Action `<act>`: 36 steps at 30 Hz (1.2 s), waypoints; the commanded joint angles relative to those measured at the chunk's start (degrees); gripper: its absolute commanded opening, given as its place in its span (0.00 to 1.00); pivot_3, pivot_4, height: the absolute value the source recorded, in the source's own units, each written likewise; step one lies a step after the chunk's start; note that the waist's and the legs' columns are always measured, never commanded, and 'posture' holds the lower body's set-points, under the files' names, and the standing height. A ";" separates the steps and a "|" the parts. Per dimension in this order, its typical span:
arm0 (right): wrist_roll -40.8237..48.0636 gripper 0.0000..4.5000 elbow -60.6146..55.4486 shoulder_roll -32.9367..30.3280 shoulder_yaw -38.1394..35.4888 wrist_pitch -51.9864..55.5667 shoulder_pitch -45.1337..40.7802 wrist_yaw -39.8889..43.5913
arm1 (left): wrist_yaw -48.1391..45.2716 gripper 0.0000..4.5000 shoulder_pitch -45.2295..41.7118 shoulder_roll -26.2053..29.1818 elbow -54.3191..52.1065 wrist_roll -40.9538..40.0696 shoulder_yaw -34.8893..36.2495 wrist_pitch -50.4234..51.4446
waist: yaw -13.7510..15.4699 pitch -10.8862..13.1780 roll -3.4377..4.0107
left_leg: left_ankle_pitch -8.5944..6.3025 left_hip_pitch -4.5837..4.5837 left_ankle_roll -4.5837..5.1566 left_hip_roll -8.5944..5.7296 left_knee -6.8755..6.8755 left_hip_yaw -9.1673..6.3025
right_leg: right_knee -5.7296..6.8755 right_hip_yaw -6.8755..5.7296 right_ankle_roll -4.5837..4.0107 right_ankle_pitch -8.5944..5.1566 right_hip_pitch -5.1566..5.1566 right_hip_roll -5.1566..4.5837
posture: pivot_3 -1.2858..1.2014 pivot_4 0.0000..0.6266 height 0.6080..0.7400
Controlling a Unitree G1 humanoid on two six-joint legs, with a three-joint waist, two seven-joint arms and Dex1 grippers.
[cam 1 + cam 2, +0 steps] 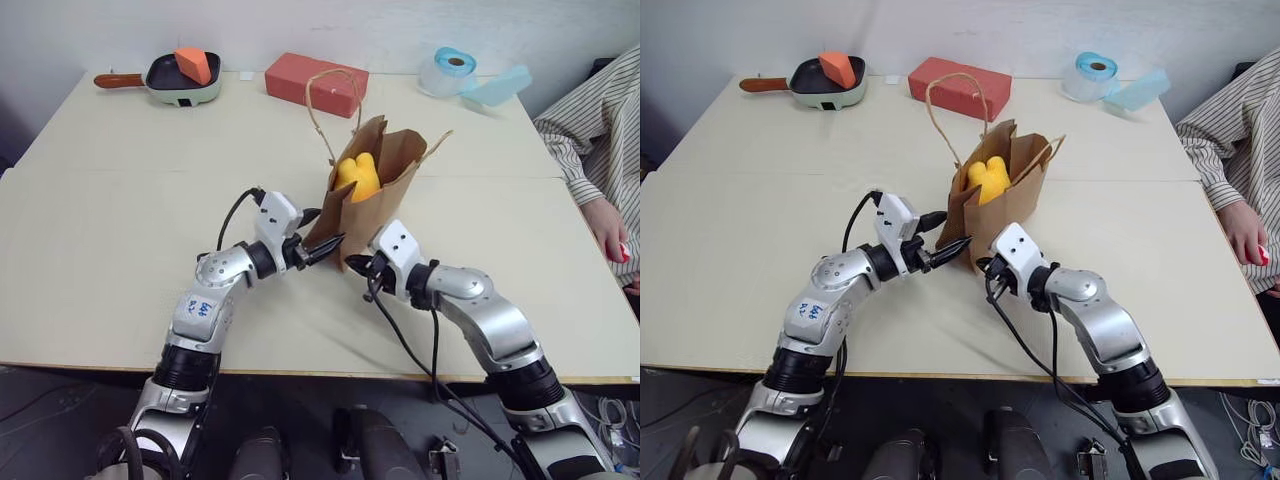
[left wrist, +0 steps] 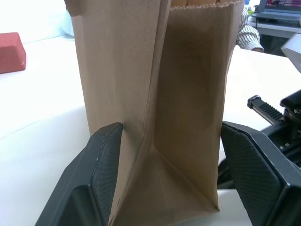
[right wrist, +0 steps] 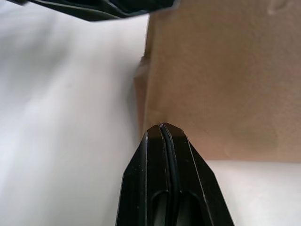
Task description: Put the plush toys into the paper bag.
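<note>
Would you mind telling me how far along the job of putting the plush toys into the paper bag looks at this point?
Done: a yellow plush toy sits in the mouth of the upright paper bag. In hand: no toy; the left hand is open, straddling the bag's lower corner, and the right hand, shut, has its tips at the bag's base. Left: the orange toy is in the frying pan at the back of the table, so it is not inside.

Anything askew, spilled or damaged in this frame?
Nothing spilled or torn. The paper bag stands upright but rumpled, its mouth pushed out of square, a yellow plush toy poking above the rim. One cord handle stands up.
</note>
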 commanded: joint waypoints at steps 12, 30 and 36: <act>1.20 0.00 -7.41 -1.62 -2.70 -0.42 1.74 1.24 | -2.81 0.00 -3.64 -0.15 2.66 0.08 0.20 -2.82 | 0.07 0.00 0.00 | 0.00 0.00 0.00 0.00 0.01 0.00 | 0.01 0.00 0.00 0.00 0.00 0.00 | 0.52 0.24 1.00; 45.89 0.66 -29.07 -30.53 -59.38 13.66 30.18 28.63 | -47.70 0.00 -11.79 16.36 10.93 -20.13 5.86 3.91 | 0.42 0.00 -0.01 | -0.01 0.04 -0.01 -0.01 0.00 -0.11 | -0.11 -0.11 0.00 0.00 0.17 0.02 | 0.52 0.24 1.00; 51.34 0.99 -29.29 -32.65 -69.35 16.53 36.55 28.53 | -57.28 0.00 -14.53 17.53 21.28 -14.30 2.13 -3.63 | 0.09 -0.01 -0.03 | -0.03 0.16 0.02 -0.03 0.03 -0.15 | -0.10 -0.12 0.00 0.00 0.34 0.03 | 0.52 0.24 1.00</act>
